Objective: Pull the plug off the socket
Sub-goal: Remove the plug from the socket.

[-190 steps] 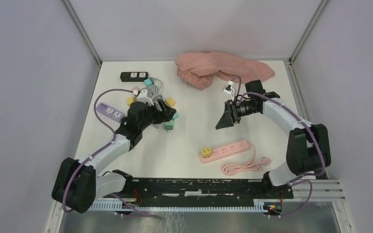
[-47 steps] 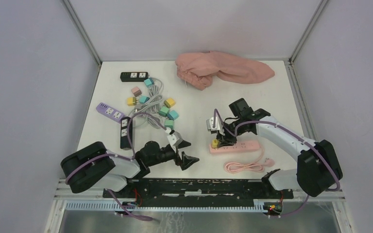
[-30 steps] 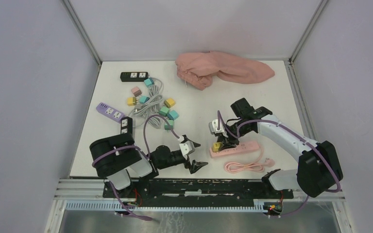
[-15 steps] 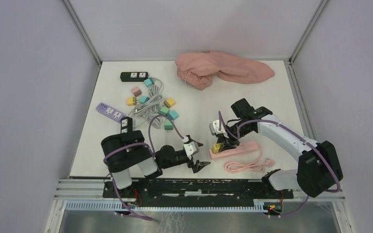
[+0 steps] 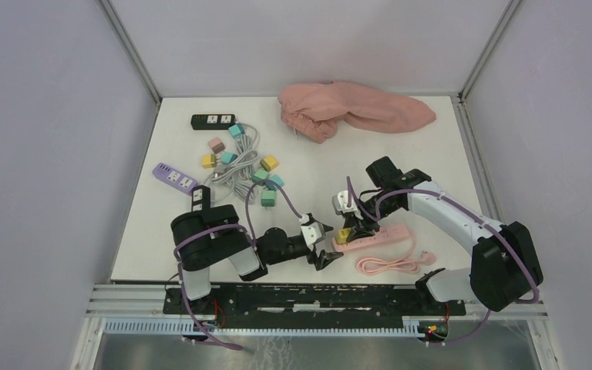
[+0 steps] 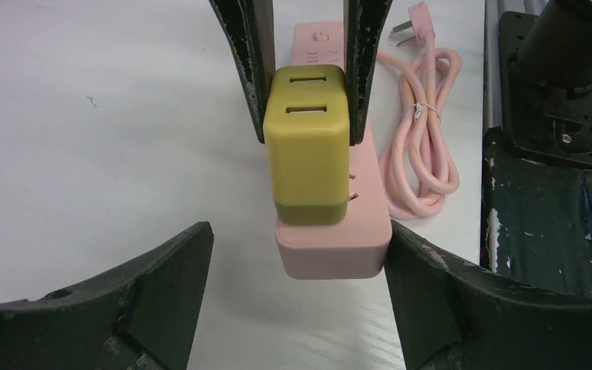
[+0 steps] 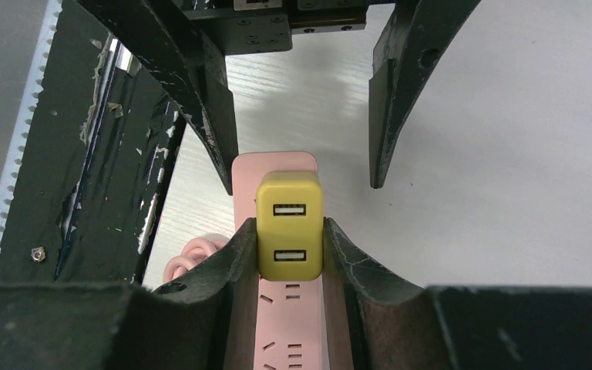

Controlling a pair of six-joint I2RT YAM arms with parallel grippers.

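Yellow plug (image 6: 308, 154) on pink strip (image 6: 331, 250), USB slots (image 6: 309, 78) only in wrist views

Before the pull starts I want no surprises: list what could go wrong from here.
1. The left gripper is open around the power strip, so the strip may lift with the plug.
2. The right gripper, shut on the plug, sits close to the left one; they could collide.
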